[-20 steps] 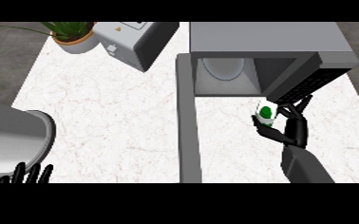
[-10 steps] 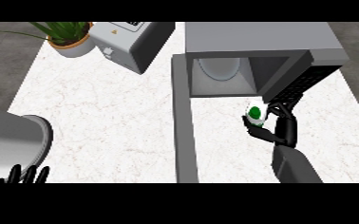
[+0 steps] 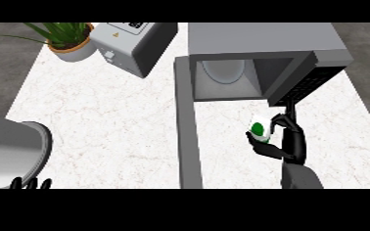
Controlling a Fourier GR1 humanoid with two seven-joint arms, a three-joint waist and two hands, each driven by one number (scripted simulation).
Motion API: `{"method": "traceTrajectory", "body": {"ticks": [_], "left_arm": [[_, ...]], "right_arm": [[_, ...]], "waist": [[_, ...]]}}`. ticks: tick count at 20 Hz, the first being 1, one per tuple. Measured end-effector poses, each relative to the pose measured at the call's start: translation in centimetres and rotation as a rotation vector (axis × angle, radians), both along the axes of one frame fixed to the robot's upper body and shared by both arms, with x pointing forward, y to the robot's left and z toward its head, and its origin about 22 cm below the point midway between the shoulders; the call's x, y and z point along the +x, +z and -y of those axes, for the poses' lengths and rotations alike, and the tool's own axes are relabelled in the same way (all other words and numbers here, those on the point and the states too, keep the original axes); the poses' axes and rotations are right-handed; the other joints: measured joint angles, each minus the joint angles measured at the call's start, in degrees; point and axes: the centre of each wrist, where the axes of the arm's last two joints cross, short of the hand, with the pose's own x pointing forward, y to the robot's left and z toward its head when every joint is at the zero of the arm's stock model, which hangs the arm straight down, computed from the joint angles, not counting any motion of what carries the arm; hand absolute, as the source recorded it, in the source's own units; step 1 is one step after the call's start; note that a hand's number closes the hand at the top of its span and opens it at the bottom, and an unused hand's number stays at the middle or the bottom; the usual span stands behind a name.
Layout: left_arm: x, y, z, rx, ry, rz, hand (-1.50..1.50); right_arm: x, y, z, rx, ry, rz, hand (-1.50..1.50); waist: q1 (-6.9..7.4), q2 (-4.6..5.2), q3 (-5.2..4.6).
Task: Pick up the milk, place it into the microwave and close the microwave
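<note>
Your right hand [image 3: 278, 139] grasped the milk [image 3: 260, 130] just before the microwave [image 3: 260, 63] mouth, beside its control panel. The open door [image 3: 188, 127] stretched toward you at left; toaster [image 3: 133, 46], potted plant [image 3: 69, 39] beyond. Left hand [image 3: 29, 183]: fingertips only, upright.

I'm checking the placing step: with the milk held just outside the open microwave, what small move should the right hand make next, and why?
Probably carry the milk forward and a little left into the microwave cavity. The right hand is curled round the carton in front of the opening, near its right edge, below the control panel, and the door stands open at the left, so the way in looks free.
</note>
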Motion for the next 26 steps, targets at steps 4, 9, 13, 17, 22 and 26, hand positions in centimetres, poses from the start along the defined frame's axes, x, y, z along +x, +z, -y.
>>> {"method": "traceTrajectory", "body": {"ticks": [4,9,13,17,22,26], "left_arm": [[-0.5,-0.2,0.0,-0.003,0.017,-0.002,-1.50],[-1.1,0.3,-0.2,-0.005,0.028,0.000,-1.50],[-1.0,0.3,-1.1,-0.007,0.024,-0.003,-1.50],[-0.6,-0.2,-0.9,-0.002,0.029,0.003,-1.50],[-0.1,-0.3,-1.6,0.002,0.038,0.002,-1.50],[-0.5,-0.2,-2.1,0.006,0.032,-0.002,-1.50]], "right_arm": [[-0.3,1.8,-1.1,0.061,0.107,0.049,1.50],[-0.3,5.4,-3.5,0.180,0.186,0.094,1.50],[-0.9,8.7,-5.4,0.179,0.179,0.117,1.50],[-0.5,11.0,-6.7,0.124,0.161,0.116,1.50],[1.6,11.9,-8.7,0.085,0.150,0.089,1.50],[3.8,12.0,-9.8,0.033,0.117,0.045,1.50]], "waist": [[0.37,-0.26,-0.21],[1.21,-0.17,-0.23],[1.65,0.06,-0.21],[2.07,0.24,-0.18],[2.51,0.41,-0.16],[2.81,0.49,-0.15]]}}
